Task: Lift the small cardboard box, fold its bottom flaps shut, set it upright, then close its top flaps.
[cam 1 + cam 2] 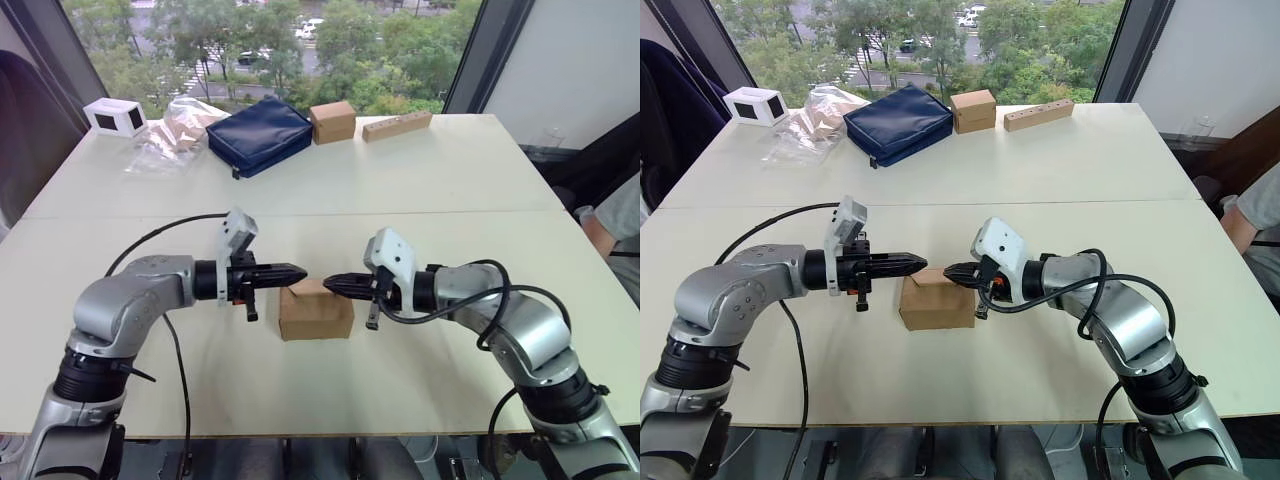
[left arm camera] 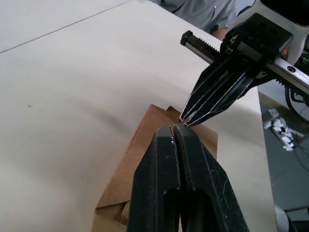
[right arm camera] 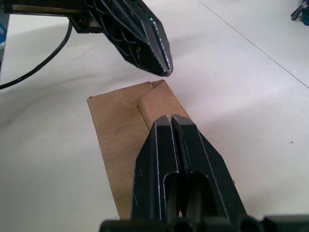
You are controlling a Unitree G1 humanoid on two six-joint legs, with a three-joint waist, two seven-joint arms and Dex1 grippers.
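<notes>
pale tabletop [image 1: 420, 190] runs back to a window with trees behind it. one small cardboard box [image 1: 316, 311] sits on it directly below the gap between the two grippers, its top flaps folded over with one flap edge standing slightly proud; its underside is hidden, so the state of the bottom flaps cannot be told. the left gripper [image 1: 296, 271] points in from one side and the right gripper [image 1: 334, 284] from the other, tips nearly meeting just above the box's top. both have their fingers pressed together with nothing between them, and whether either tip actually touches the cardboard is hard to make out. well beyond the grippers, along the far edge, lie one navy pouch [image 1: 260, 135], one clear plastic bag [image 1: 178, 132] whose contents are unclear, one white box with black panels [image 1: 115, 117], one lighter tan block [image 1: 333, 121] and one wooden strip [image 1: 397, 125]. a person's arm [image 1: 612, 228] is cut off by the frame out past the right gripper's arm.
</notes>
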